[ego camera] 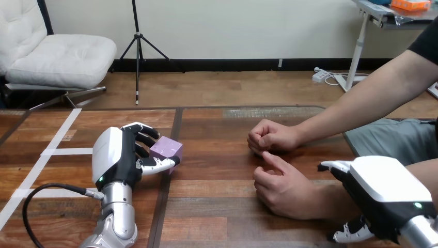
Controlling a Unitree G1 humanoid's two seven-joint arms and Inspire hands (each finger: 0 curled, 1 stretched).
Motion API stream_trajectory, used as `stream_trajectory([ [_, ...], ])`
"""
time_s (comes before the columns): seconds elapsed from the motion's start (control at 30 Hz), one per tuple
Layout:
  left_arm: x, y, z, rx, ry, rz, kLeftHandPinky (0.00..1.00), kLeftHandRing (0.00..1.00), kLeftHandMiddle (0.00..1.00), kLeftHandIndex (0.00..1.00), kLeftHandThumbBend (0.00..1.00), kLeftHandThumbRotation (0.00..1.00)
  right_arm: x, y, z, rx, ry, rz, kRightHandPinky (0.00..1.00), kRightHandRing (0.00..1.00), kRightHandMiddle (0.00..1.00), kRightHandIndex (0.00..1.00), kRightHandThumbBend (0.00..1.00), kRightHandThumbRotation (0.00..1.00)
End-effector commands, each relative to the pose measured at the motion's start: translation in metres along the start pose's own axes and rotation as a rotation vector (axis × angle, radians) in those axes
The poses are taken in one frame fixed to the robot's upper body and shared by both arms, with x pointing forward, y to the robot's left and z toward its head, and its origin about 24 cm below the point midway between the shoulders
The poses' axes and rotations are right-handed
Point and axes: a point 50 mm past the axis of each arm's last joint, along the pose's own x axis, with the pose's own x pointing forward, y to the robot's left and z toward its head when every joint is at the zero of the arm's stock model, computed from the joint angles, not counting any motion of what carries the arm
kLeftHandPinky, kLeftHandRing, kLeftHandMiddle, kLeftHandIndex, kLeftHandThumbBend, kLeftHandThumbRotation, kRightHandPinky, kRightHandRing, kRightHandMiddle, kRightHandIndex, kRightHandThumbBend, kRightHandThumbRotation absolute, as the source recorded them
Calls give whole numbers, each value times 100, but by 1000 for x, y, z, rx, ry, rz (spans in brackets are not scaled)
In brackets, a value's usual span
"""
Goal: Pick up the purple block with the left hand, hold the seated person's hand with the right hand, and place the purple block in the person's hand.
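Observation:
The purple block (167,148) rests on the wooden table (217,206) left of centre. My left hand (114,157) is around it: curled fingers (143,135) lie against its left side and the thumb (159,165) presses along its near edge. The person's nearer hand (281,187) lies loosely curled on the table at centre right. My right hand (385,194) sits over that hand's wrist, with fingers (330,166) hooked over the far side and the thumb (350,232) on the near side. The person's other hand (269,137), a loose fist, rests farther back.
White tape strips (57,150) mark the table's left part. The person's forearms come in from the right edge. A bare stretch of table lies between the block and the person's hands.

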Motion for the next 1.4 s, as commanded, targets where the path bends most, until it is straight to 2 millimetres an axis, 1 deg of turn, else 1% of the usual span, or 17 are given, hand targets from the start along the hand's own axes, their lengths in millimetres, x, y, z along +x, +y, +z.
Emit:
stream_trajectory([
  [0.0, 13, 12, 19, -35, -95, 66, 44, 46, 52, 55, 69, 0, 7, -22, 6, -57, -33, -66, 88, 87, 88, 86, 82, 9],
  [0.37, 13, 12, 20, -49, -103, 71, 44, 46, 52, 56, 69, 0, 13, -22, 4, -96, -28, -42, 85, 85, 86, 84, 84, 10],
  [0.87, 11, 12, 22, -69, -133, 73, 44, 46, 52, 56, 69, 0, 24, -22, 3, -140, -15, -21, 83, 84, 85, 83, 83, 12],
  [1.17, 9, 12, 23, -73, -146, 78, 43, 46, 51, 55, 70, 0, 29, -21, 3, -163, -10, -14, 82, 83, 84, 81, 83, 11],
  [1.37, 9, 12, 22, -82, -148, 72, 42, 46, 51, 55, 69, 0, 33, -20, 2, -174, -6, -1, 82, 82, 83, 81, 83, 8],
])
